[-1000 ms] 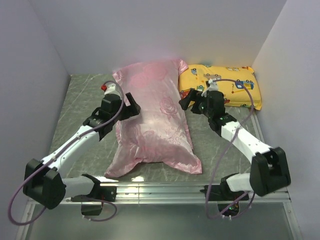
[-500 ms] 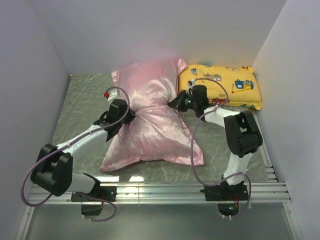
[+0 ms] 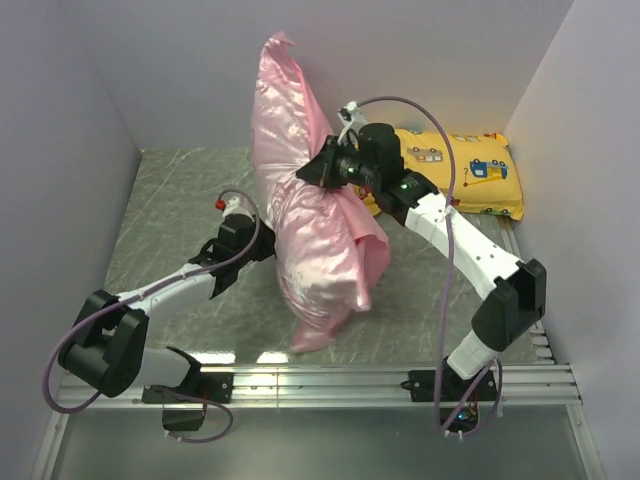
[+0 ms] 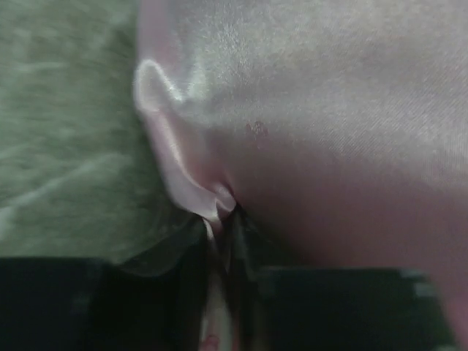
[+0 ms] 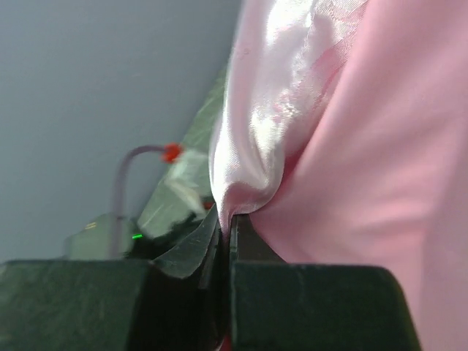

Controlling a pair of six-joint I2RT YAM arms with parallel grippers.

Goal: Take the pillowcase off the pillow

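A shiny pink satin pillowcase (image 3: 305, 215), woven with a faint rose pattern and bulging as if full, stands almost on end in the middle of a grey-green marbled worktop (image 3: 165, 200). Its top corner points up against the pale back wall, and its lower end hangs down towards the metal rail (image 3: 330, 380) at the near edge. Whether that end touches the surface cannot be told. The pillow inside is fully covered and cannot be seen. Two black-and-white robot arms reach in from the near edge and grip the cover from opposite sides. The left pincer (image 3: 258, 243) sits low on the left side of the cover. Its wrist view shows the left pincer (image 4: 223, 219) clenched on a thin fold at the flanged edge of the pillowcase (image 4: 329, 110), with the worktop just beside it. The right pincer (image 3: 322, 170) is raised higher, at the narrowed waist of the cover on its right side. Its wrist view shows the right pincer (image 5: 225, 219) clamped tight on a small pinch of the glossy pillowcase (image 5: 365, 146). Behind the right arm, a smaller yellow pillow (image 3: 475, 180) printed with cartoon vehicles lies flat at the far right of the worktop, against the side wall.
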